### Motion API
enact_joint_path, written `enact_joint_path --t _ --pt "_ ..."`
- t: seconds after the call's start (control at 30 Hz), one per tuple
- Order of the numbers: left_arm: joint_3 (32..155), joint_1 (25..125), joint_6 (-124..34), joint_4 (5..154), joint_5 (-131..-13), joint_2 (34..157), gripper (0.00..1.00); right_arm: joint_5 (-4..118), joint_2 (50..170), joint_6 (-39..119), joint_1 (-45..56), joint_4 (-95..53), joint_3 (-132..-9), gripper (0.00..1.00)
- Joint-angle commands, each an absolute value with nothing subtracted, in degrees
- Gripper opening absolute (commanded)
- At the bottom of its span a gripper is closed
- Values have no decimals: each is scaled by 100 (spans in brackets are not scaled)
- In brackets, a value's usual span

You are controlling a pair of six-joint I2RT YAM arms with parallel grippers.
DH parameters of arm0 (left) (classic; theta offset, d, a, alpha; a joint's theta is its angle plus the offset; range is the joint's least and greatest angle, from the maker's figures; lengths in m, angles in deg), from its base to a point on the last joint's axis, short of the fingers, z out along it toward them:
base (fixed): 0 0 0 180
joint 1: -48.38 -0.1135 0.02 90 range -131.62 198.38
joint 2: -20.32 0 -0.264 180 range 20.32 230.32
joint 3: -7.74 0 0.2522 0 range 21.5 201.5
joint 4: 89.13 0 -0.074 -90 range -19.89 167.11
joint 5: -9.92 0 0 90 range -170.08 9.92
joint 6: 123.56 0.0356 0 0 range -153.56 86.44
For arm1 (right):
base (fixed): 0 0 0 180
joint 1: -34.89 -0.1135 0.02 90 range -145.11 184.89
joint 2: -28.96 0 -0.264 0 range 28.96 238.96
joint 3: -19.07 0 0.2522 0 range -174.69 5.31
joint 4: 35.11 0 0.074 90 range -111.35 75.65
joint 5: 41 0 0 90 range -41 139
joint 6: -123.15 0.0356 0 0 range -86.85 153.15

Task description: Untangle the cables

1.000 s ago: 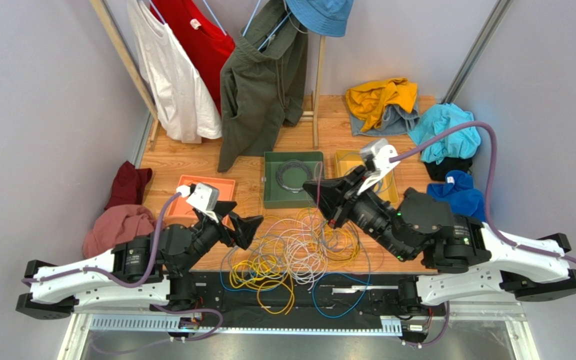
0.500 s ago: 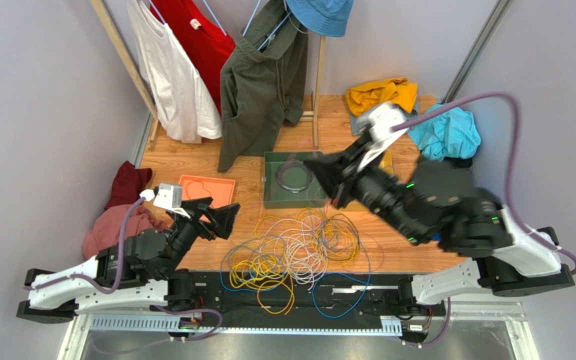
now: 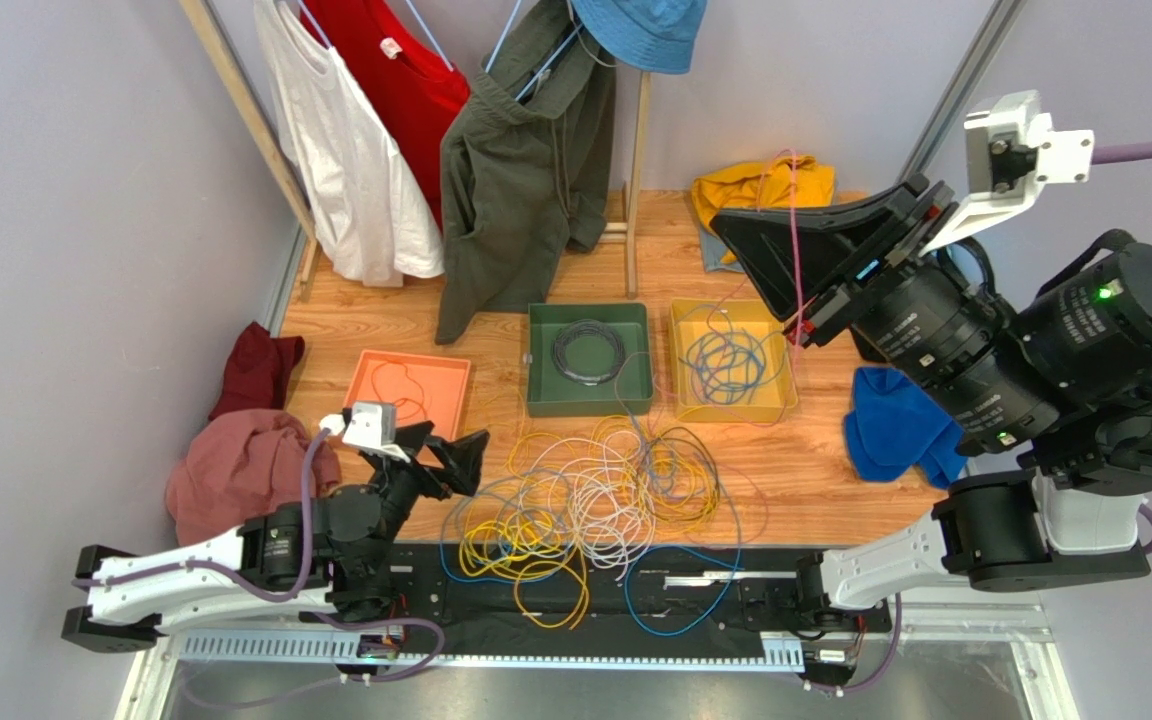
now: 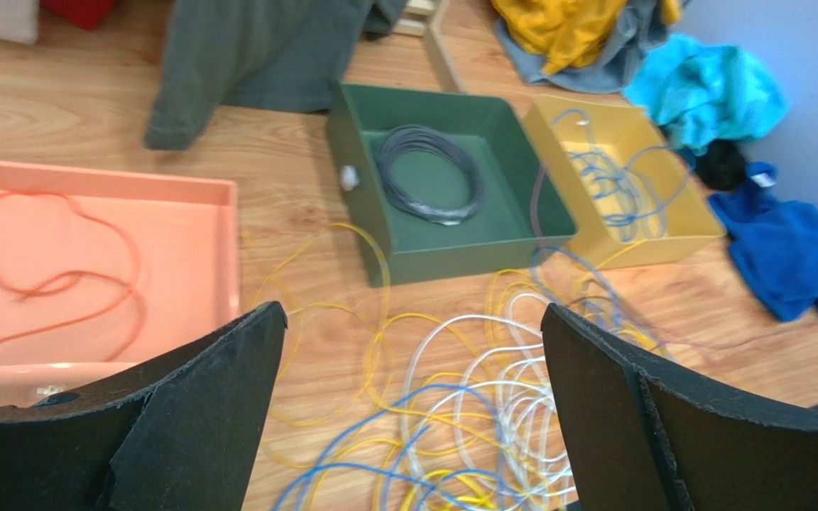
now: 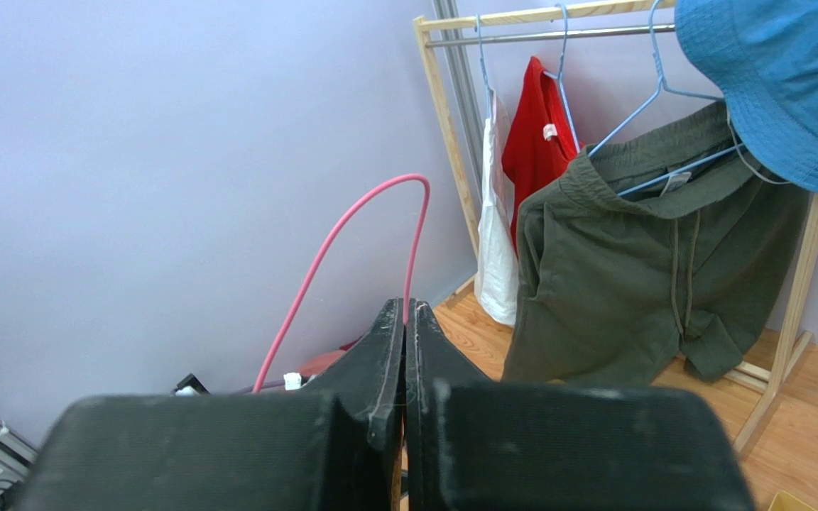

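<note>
while the heap of cables (image 3: 597,503) lies loose on the wooden table (image 3: 808,480) between the two arms, i hold my right gripper (image 3: 740,233) high over the table's far right, clamped on a pink cable (image 3: 796,255). it is lifted, i judge, so the strand's own weight draws it out of the knot. seen from overhead, three trays wait beyond the heap: the orange tray (image 3: 447,375) with an orange strand, the green tray (image 3: 587,402) with a grey coil and the yellow tray (image 3: 675,360) with a blue cable. that looks like sorting by colour. my left gripper (image 3: 444,443) sits low just left of the heap, spread wide and holding nothing, placed, i'd say, to take the next strand.

from the left wrist, its fingers (image 4: 200,415) frame yellow, blue and white loops of the heap (image 4: 467,426), not touching them.

from the right wrist, the fingers (image 5: 387,351) press flat together and the pink cable (image 5: 328,245) arches out from their tips against the wall, a clothes rail (image 5: 509,16) behind. i cannot tell where its lower end runs.
</note>
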State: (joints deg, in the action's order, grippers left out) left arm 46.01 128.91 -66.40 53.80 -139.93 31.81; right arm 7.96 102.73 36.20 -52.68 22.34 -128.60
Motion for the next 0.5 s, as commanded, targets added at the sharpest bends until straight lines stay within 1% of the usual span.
enact_joint_path --t 0.0,0.03,0.07,0.13,0.17,0.2,0.23,0.27,0.33,0.37,0.4,0.47 --pt "3945 12898 -5191 7723 -12670 2920 99 971 10305 3508 -5291 2251 -12653 0" --pt "3499 12907 -4923 9086 -12309 2929 99 980 10305 3526 -5291 2251 -12609 0" --pt "3303 12907 -4747 9692 -11688 3077 99 1006 10305 3552 -5282 2242 -12556 0" --pt "3039 12907 -4315 11043 -11314 3480 99 1032 10322 3631 -5282 2242 -12495 0" --pt "3098 12898 -4210 11243 -11025 4057 99 1067 10331 3658 -5282 2251 -12486 0" --pt "3203 12907 -3956 11366 -10866 4384 99 1094 10340 3710 -5282 2251 -12442 0" --pt "3448 12907 -3832 11542 -10690 5049 99 1120 10349 3728 -5282 2251 -12433 0" --pt "3572 12898 -3648 11657 -10393 5360 99 1155 10384 3746 -5291 2260 -12424 0" --pt "3679 12907 -3410 12480 -10136 6158 99 1173 10410 3816 -5282 2295 -12406 0" --pt "3662 12907 -3217 12814 -10074 6363 99 1173 10445 3825 -5291 2295 -12406 0" --pt "3627 12907 -3137 13453 -10091 6548 99 1182 10445 3851 -5282 2321 -12389 0" --pt "3635 12907 -2918 13862 -10012 6962 99 1190 10454 3913 -5291 2383 -12363 0"
